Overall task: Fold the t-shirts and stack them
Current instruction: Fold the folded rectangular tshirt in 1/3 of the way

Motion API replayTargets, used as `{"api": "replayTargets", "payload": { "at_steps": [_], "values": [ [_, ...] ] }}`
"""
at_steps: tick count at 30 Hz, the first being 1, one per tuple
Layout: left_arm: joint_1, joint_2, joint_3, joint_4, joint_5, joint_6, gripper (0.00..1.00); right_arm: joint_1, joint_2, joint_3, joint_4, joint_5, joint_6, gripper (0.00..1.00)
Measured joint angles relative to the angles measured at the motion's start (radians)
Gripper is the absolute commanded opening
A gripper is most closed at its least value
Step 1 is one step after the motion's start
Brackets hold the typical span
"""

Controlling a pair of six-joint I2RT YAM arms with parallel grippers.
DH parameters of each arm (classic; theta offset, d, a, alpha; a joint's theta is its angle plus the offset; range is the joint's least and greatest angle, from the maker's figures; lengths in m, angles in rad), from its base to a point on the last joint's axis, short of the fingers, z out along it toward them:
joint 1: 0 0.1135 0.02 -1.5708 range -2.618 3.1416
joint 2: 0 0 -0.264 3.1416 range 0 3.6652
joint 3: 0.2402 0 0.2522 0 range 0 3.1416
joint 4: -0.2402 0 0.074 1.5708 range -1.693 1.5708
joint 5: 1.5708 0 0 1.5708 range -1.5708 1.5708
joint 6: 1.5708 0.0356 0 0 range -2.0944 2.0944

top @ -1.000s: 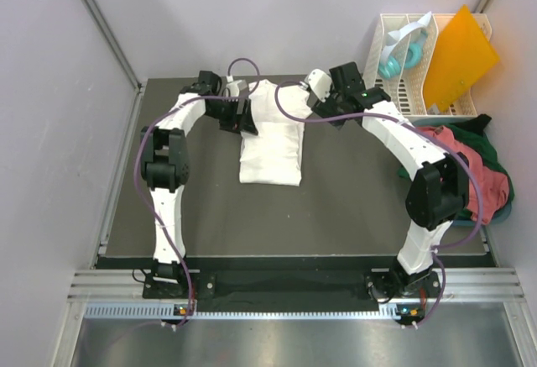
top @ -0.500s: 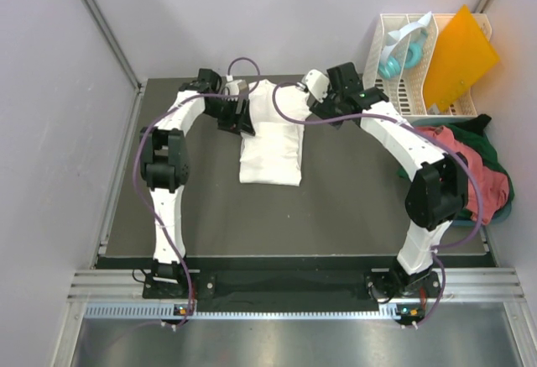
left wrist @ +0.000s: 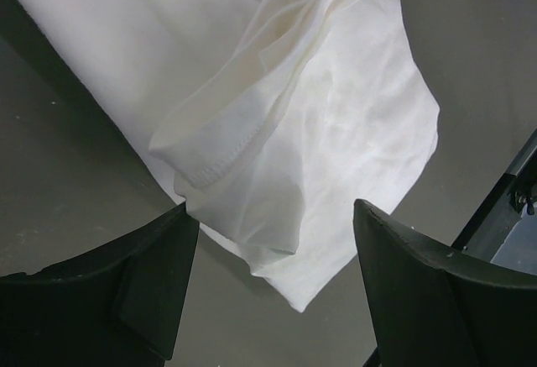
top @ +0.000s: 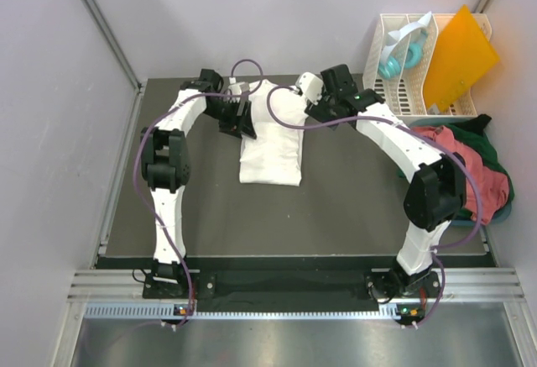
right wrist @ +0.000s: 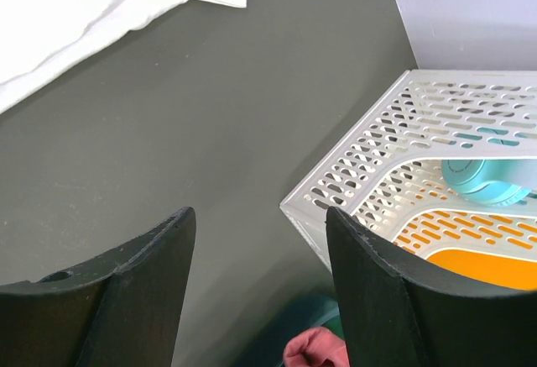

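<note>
Fingers (left wrist: pixel 143 291) of the left gripper (left wrist: pixel 275 216) stand wide apart, holding nothing, with the hemmed sleeve edge of the white t-shirt (left wrist: pixel 252 73) lying on the table just beyond the gap between them. On the right gripper (right wrist: pixel 260 216) the fingers (right wrist: pixel 126 291) are likewise spread and empty, hovering over bare table with a corner of the white cloth at the upper left of that wrist view.

From above, the dark table (top: pixel 336 207) fills the middle. The white t-shirt (top: pixel 270 144) lies on its far middle part, folded into a long narrow strip running away from the arm bases, its near end squared off. The left gripper (top: pixel 243 119) is at the strip's far left edge and the right gripper (top: pixel 304 90) at its far right corner.

At the table's right edge the salmon-red t-shirt (top: pixel 478 174) and the dark green t-shirt (top: pixel 485 136) lie crumpled together, well apart from the white one. Beyond them, in the far right corner, stands a white slatted rack (top: pixel 403 90). An orange sheet (top: pixel 457 52) leans tilted in it, and a small teal object (top: pixel 393 65) sits in its left compartment.
</note>
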Motion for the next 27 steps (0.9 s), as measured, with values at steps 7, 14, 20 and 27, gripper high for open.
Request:
{"api": "replayTargets", "payload": {
  "at_steps": [7,14,20,27],
  "values": [
    [-0.004,0.005,0.001,0.001,0.003,0.001,0.7,0.01,0.0,0.0,0.001,0.011,-0.008,0.64],
    [-0.013,0.008,-0.003,0.037,-0.01,0.0,0.63,0.018,0.0,0.0,0.001,0.016,-0.008,0.63],
    [-0.019,0.008,-0.024,0.085,-0.021,-0.006,0.32,0.027,0.0,0.0,0.004,0.018,-0.009,0.63],
    [-0.03,0.008,-0.038,0.117,-0.027,-0.001,0.0,0.029,0.0,0.0,0.007,0.019,-0.01,0.63]
  ]
}}
